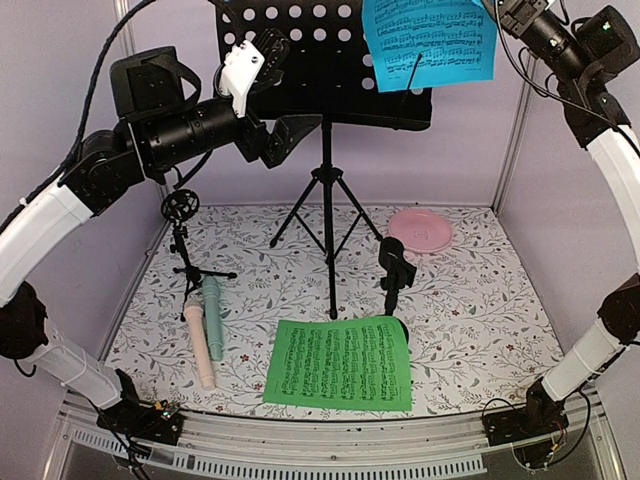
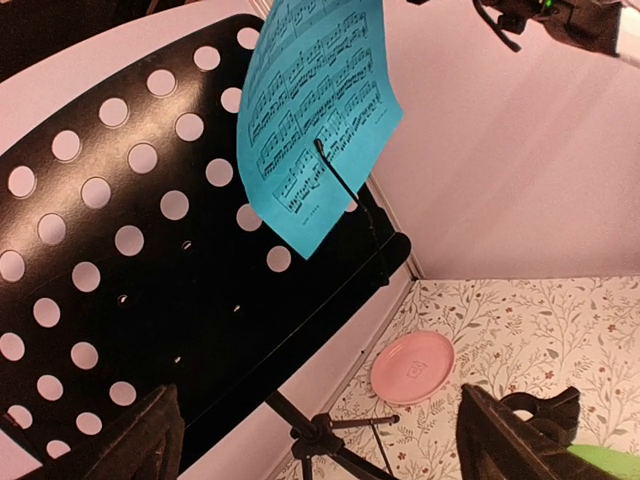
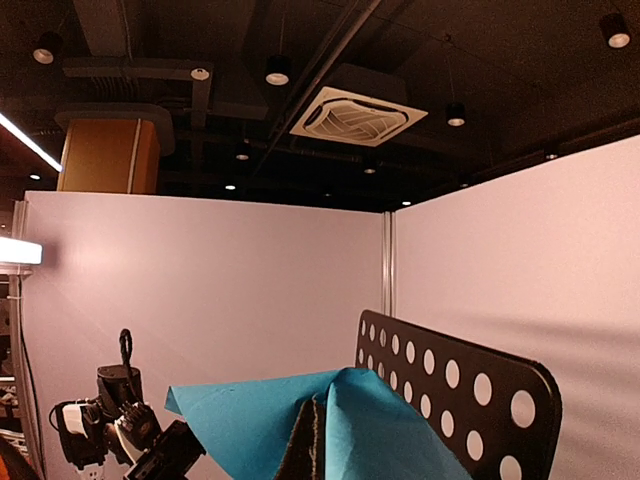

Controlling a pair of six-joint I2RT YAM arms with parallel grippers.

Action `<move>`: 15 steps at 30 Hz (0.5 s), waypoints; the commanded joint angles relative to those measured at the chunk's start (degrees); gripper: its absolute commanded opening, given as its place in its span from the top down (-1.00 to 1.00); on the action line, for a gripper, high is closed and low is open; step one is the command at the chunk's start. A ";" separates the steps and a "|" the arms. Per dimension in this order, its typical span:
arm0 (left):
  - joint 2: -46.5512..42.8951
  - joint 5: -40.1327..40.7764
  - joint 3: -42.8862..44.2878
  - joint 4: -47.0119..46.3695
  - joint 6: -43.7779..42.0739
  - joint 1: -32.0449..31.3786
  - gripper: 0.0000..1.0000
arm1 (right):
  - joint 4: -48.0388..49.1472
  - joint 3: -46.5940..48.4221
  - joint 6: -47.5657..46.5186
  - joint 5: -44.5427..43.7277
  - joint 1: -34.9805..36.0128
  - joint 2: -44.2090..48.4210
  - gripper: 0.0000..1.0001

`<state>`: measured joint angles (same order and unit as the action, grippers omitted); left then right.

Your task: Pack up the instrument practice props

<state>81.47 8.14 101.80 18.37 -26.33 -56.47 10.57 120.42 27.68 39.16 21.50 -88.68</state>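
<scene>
The black perforated music rack (image 1: 300, 60) stands on tripod legs (image 1: 328, 215) at the back. My right gripper (image 1: 492, 10) is shut on the top edge of the blue music sheet (image 1: 428, 42), which hangs in front of the rack's right side; the pinch shows in the right wrist view (image 3: 318, 445). My left gripper (image 1: 283, 95) is open and empty in front of the rack's left side (image 2: 120, 250). The green music sheet (image 1: 340, 362) lies flat at the front. The mint microphone (image 1: 213, 318) and pink microphone (image 1: 200, 348) lie at the left. Two black mic supports (image 1: 182, 240) (image 1: 395, 265) stand upright.
A round pink plate (image 1: 420, 231) lies at the back right on the floral mat (image 1: 480, 310). White booth walls close the back and sides. The plate also shows in the left wrist view (image 2: 412, 367), beyond the tripod hub.
</scene>
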 commanded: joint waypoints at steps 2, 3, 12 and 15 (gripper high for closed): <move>0.25 -1.01 -0.14 -2.45 -0.83 -0.81 -0.92 | 5.85 4.55 0.05 -3.06 0.39 -0.24 1.00; 0.38 -1.10 -0.18 -2.58 -0.83 -0.80 -0.92 | 6.24 4.56 -0.05 -3.56 0.41 0.27 1.00; 1.38 -0.91 0.98 -4.40 1.06 -1.30 -0.99 | 1.85 2.88 -7.86 -11.14 0.39 6.90 1.00; 1.70 -0.73 1.51 -4.45 1.15 -1.76 -0.99 | 0.69 1.20 -9.81 -13.07 0.41 9.95 1.00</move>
<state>82.50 7.75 101.86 16.05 -26.04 -56.77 12.40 122.89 21.85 30.41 21.50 -83.55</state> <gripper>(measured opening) 0.992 0.011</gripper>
